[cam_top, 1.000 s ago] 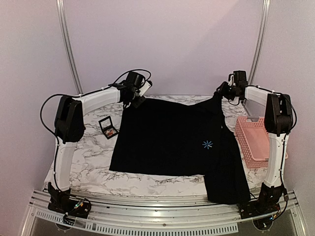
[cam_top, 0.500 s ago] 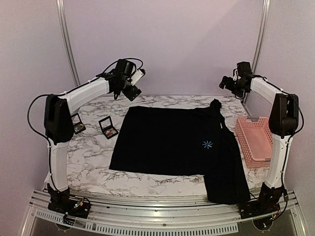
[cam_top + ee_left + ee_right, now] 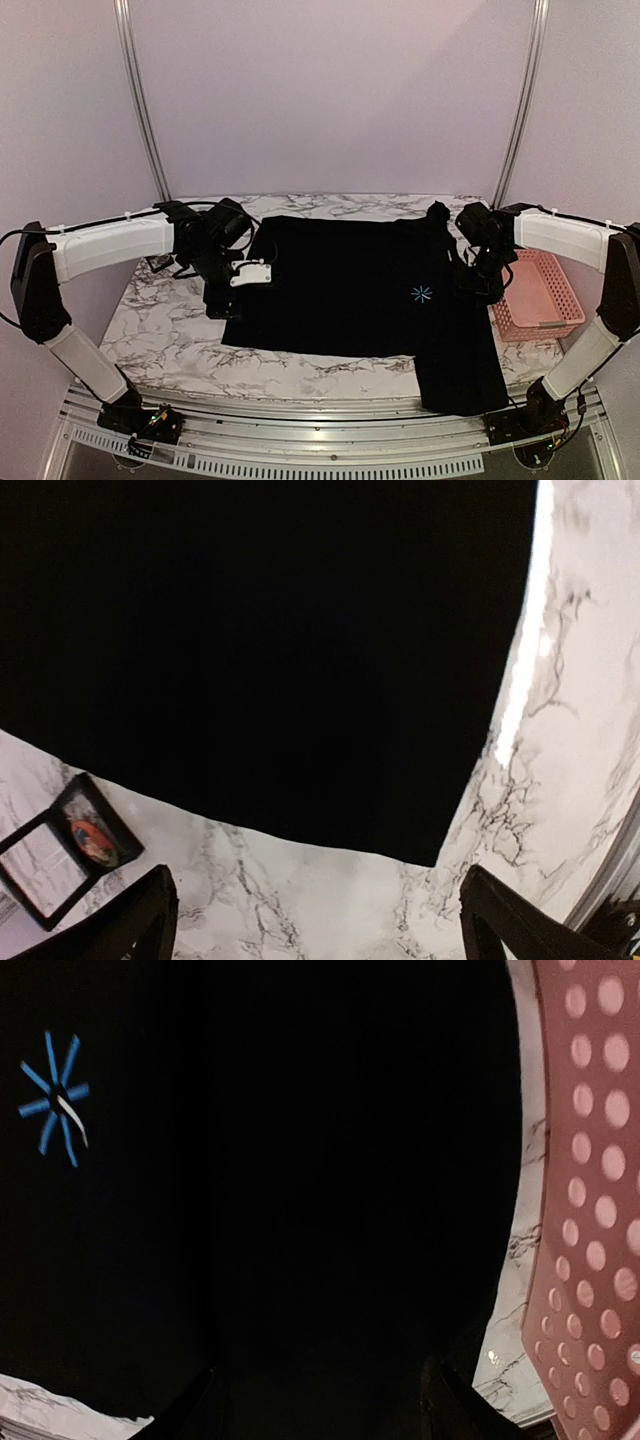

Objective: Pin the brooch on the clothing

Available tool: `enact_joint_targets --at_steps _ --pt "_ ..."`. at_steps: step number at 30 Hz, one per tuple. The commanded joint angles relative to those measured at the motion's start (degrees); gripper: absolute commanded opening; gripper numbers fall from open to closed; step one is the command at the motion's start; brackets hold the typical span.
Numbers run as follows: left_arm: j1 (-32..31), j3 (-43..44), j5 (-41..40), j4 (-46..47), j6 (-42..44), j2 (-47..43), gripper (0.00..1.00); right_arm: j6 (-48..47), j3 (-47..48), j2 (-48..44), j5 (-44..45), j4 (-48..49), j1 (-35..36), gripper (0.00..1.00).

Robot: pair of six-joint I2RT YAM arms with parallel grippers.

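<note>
Now shirt (image 3: 340, 290) lies flat, ready for pinning; brooch (image 3: 90, 840) in open case (image 3: 45, 865) left of it; left claw (image 3: 315, 910) wide, empty, near case, likely to grip shirt's lower left corner; right claw (image 3: 315, 1400) parted, empty, over shirt.

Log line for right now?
left claw: open, beside T-shirt edge | right claw: open, above T-shirt beside pink basket
</note>
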Motion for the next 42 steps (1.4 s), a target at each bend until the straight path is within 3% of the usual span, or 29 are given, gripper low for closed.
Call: enact_joint_targets --at_steps 1,4,10,13,14,17,20,23,24,28,33,36,39,42 --pt "0.12 -8.18 -2.32 3.44 3.28 -3.27 0.99 9.21 -7.2 -4.92 0.15 -5.54 2.36 0.72" --pt "0.03 -12.28 -2.59 7.12 4.65 -3.21 1.0 11.96 -11.22 -5.81 -0.83 -5.71 2.8 0.8" --pt "0.02 -18.0 -3.27 14.48 5.07 -1.43 1.0 12.31 -17.97 -5.41 -7.39 -0.32 2.85 0.82" --pt "0.03 -20.23 -6.12 20.23 4.17 -0.48 0.97 11.81 -19.81 -4.22 -8.52 2.6 2.82 0.68" --pt "0.03 -20.8 -6.77 22.08 4.06 -0.26 0.95 11.36 -20.08 -3.97 -9.2 3.97 2.82 0.54" --pt "0.03 -21.97 -6.68 25.37 3.46 0.12 0.78 10.83 -18.66 -4.76 -8.46 3.81 2.87 0.27" --pt "0.03 -23.06 -6.5 27.11 3.02 -0.01 0.52 10.35 -15.57 -6.37 -5.86 1.05 2.86 0.04" --pt "0.11 -23.26 -8.67 27.73 2.32 -0.88 0.04 9.78 -10.67 -9.16 -4.63 -1.74 2.71 0.0" --pt "0.12 -23.18 -10.06 27.77 1.71 -1.48 0.0 9.48 -8.94 -9.92 -4.59 -2.52 2.78 0.0" --pt "0.67 -18.44 -13.48 22.27 -2.13 -6.56 0.0 8.06 0.37 -13.58 -5.65 -9.17 2.69 0.0" --pt "2.01 -1.94 -2.13 -7.22 -5.35 -12.92 0.0 4.9 14.22 -19.43 -12.02 -21.82 2.63 0.0" --pt "2.42 7.54 4.56 -17.76 -6.5 -14.0 0.0 5.59 20.3 -24.68 -18.86 -21.82 2.67 0.0" --pt "3.33 16.87 6.3 -17.5 -8.63 -12.24 0.0 5.18 25.62 -24.13 -14.38 -19.56 2.24 0.0" --pt "4.49 27.5 3.19 -9.03 -12.82 -5.86 0.0 -0.32 31.43 -16.5 -14.32 -10.87 -5.26 0.0"
